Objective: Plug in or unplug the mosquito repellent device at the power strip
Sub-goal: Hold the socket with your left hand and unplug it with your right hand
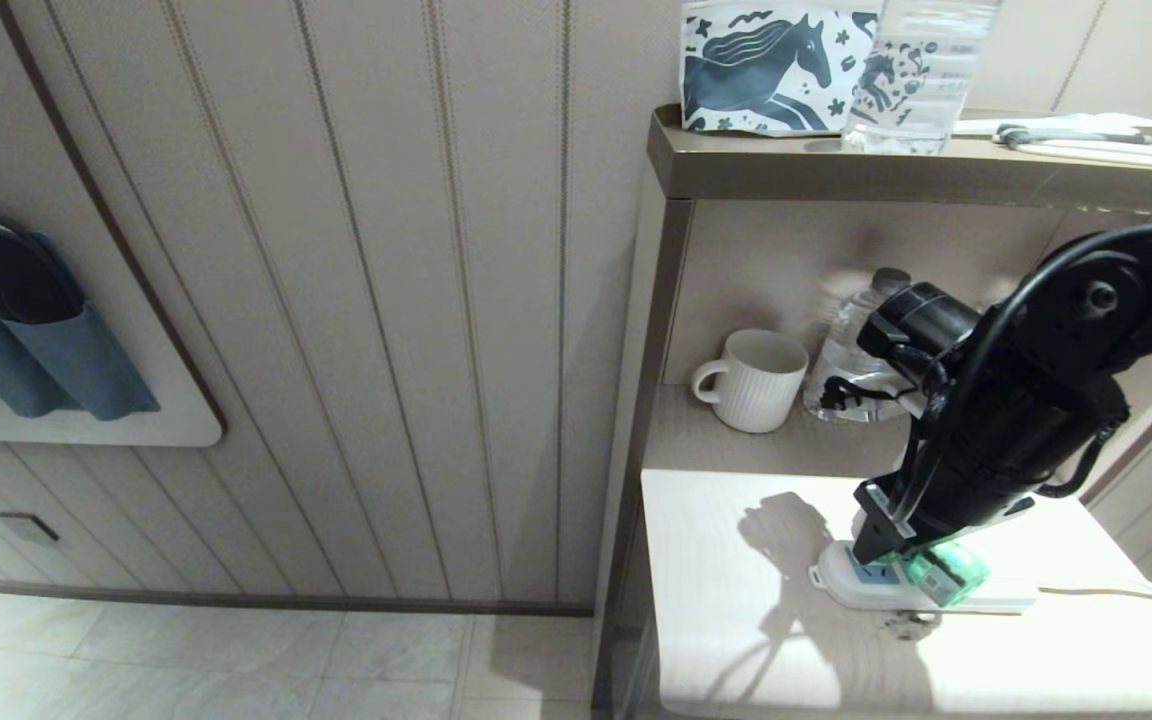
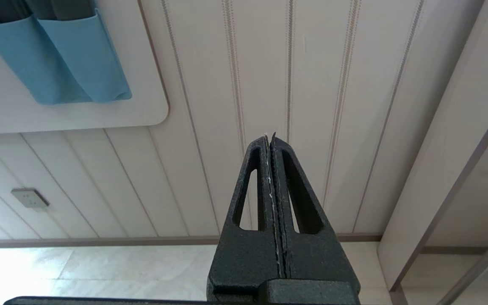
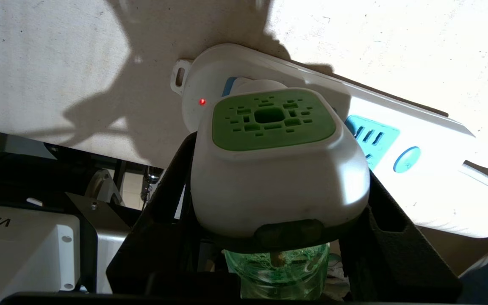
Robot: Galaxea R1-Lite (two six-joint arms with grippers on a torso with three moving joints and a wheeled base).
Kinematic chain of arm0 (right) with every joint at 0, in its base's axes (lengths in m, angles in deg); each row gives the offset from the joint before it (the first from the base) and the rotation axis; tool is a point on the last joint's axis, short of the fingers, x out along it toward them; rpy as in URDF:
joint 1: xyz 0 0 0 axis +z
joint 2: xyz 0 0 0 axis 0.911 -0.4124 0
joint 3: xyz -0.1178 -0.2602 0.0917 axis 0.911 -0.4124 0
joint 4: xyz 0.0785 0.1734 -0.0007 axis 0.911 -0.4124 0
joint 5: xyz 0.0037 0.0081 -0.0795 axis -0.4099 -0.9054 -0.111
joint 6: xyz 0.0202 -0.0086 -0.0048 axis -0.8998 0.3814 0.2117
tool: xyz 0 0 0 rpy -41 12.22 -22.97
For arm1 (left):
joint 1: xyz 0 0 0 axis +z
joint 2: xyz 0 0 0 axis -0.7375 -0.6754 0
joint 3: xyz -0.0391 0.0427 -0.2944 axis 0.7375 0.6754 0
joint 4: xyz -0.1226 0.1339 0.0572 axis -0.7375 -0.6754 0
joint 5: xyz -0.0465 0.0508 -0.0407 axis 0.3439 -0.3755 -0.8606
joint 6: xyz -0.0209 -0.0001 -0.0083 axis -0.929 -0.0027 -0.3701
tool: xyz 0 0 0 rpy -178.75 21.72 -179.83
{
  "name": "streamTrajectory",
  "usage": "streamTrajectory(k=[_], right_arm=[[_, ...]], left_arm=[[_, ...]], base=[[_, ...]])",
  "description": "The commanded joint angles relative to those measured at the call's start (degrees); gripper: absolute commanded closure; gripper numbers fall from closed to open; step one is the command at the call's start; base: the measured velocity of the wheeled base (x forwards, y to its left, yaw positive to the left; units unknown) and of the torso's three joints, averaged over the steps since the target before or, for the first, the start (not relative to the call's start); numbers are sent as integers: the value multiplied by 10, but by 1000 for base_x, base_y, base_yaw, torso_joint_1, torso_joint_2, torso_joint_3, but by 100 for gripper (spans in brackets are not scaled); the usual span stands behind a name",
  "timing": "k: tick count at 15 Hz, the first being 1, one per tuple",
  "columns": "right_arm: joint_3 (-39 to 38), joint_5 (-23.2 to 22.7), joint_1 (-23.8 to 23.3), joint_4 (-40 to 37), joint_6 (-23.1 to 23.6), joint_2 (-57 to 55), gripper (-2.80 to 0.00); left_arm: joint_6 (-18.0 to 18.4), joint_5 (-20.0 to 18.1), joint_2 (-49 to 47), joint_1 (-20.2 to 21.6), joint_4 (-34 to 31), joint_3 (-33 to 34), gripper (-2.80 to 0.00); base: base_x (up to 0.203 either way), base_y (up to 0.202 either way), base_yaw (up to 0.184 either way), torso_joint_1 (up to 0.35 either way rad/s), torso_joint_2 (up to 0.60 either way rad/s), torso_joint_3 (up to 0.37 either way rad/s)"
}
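The mosquito repellent device point(image 3: 278, 182), a white head with a green vented centre and a green liquid bottle below, sits in the end socket of the white power strip point(image 3: 422, 186). A small red light glows on the strip beside it. My right gripper point(image 3: 280, 169) is shut on the device, with a black finger point(image 3: 163, 203) pressed against each side of the white head. In the head view the gripper point(image 1: 896, 545) reaches down onto the device point(image 1: 946, 572) and the strip point(image 1: 856, 585) on the white tabletop. My left gripper point(image 2: 270, 137) is shut, empty, and faces the panelled wall.
A white ribbed mug point(image 1: 758, 380) and a clear water bottle point(image 1: 851, 350) stand on the shelf behind the strip. The strip's thin cord point(image 1: 1106, 592) runs right. On the upper shelf are a horse-print bag point(image 1: 766, 65) and another bottle point(image 1: 921, 70). Slippers in blue pockets point(image 1: 36, 330) hang on the wall.
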Motion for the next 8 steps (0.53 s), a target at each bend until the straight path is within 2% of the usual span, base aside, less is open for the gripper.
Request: streamTrajectory(k=[1,8], right_arm=[[-7,0,0,-3,-1,1,0],[14,-4,37,-4,-23,3,0]], left_arm=[[0,0,0,0,1,0,0],[1,-1,0,0,1,0,0]], base=[[0,0,0,0,0,0],[0,0,0,0,0,0]])
